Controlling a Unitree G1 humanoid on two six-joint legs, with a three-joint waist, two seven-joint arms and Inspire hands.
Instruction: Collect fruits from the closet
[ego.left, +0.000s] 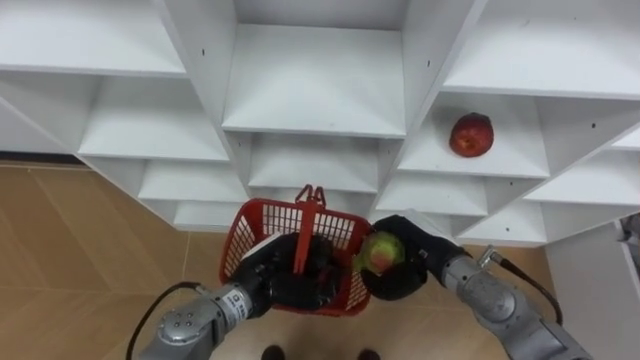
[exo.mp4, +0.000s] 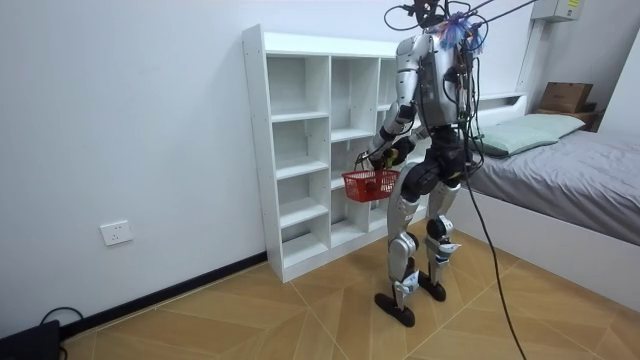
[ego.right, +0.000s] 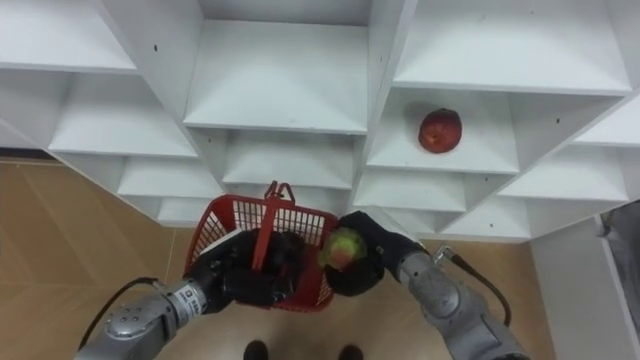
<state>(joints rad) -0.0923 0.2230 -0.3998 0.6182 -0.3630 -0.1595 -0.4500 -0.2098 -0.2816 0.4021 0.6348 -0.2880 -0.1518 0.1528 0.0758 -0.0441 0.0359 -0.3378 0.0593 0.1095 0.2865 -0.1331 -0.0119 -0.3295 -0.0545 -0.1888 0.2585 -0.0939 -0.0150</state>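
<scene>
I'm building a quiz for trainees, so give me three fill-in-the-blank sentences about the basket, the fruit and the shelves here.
1. The left hand holds a basket coloured ____.
2. The fruit in the right hand is mostly ____.
3. The red fruit lies on a white shelf on the robot's ____ side.
Missing words: red; green; right.

Head eyes look down on shelves (ego.left: 315, 90) and basket (ego.left: 245, 235); distant room view shares both.
</scene>
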